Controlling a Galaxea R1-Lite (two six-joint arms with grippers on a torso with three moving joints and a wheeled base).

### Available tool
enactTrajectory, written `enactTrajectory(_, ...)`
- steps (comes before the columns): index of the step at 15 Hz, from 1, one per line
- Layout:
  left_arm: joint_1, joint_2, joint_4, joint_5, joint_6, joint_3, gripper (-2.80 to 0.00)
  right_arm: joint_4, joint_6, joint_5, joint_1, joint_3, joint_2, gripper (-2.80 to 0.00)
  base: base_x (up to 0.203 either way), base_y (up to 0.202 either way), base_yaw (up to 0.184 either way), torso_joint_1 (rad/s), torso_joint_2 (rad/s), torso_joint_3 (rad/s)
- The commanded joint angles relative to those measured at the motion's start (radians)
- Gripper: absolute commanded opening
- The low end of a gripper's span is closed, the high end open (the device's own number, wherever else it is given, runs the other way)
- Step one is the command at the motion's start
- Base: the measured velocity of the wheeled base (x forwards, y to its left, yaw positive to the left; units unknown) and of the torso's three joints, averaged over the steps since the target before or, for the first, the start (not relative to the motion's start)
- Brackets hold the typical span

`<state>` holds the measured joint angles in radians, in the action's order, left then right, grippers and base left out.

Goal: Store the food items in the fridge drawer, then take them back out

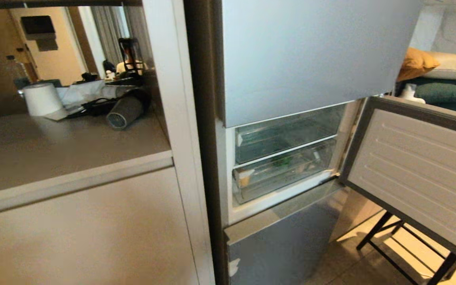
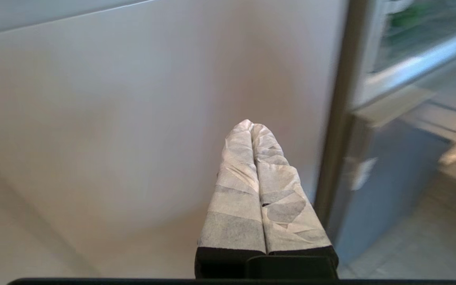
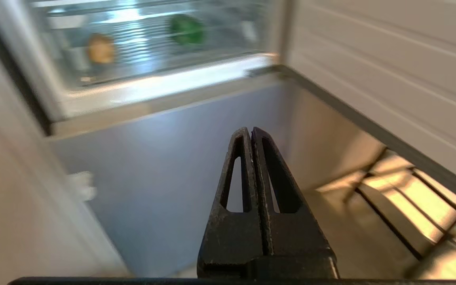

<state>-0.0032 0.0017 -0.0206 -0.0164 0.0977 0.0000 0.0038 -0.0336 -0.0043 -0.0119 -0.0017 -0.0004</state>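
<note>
The fridge drawer (image 1: 291, 180), a clear shallow bin, sits pushed in at the bottom of the open middle compartment. Inside it lie the food items: a green bell pepper (image 1: 282, 161) (image 3: 187, 29) and a tan potato (image 1: 245, 179) (image 3: 100, 48) toward the left end. My right gripper (image 3: 250, 130) is shut and empty, low in front of the grey lower fridge door (image 3: 164, 166), below the drawer. My left gripper (image 2: 251, 123), its fingers wrapped in white tape, is shut and empty, facing the white cabinet panel (image 2: 113, 138) left of the fridge. Neither arm shows in the head view.
The compartment's door (image 1: 418, 174) hangs open to the right, over a black-legged frame (image 1: 390, 245). A second clear bin (image 1: 287, 132) sits above the drawer. Left of the fridge, a counter (image 1: 54, 150) holds a paper roll (image 1: 42, 99), cables and a grey cylinder (image 1: 124, 113).
</note>
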Motion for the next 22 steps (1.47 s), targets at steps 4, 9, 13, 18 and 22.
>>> enactTrajectory(4, 0.0, 0.0, -0.001, 0.0, 0.001, 0.011, -2.8, 0.001, -0.002, 0.0, 0.0, 0.0, 0.0, -2.8, -0.001, -0.002, 0.056, 0.0, 0.0, 0.002)
enactTrajectory(9, 0.0, 0.0, -0.001, 0.0, 0.001, 0.011, -2.8, 0.001, -0.002, 0.0, 0.0, 0.0, 0.001, -2.8, 0.0, 0.0, 0.0, -0.112, 0.28, 0.171)
enactTrajectory(13, 0.0, 0.0, -0.001, 0.0, 0.001, 0.011, -2.8, 0.001, -0.002, 0.0, 0.0, 0.0, 0.001, -2.8, 0.0, 0.0, 0.0, -0.143, 0.37, 0.214)
enactTrajectory(18, 0.0, 0.0, -0.001, 0.0, 0.001, 0.011, -2.8, 0.001, -0.002, 0.0, 0.0, 0.0, 0.001, -2.8, 0.0, 0.0, 0.0, -0.183, 0.5, 0.309)
enactTrajectory(22, 0.0, 0.0, -0.001, 0.0, 0.001, 0.011, -2.8, 0.0, 0.0, 0.0, 0.0, 0.0, 0.0, -2.8, 0.0, 0.0, 0.0, -0.178, 0.54, 0.351)
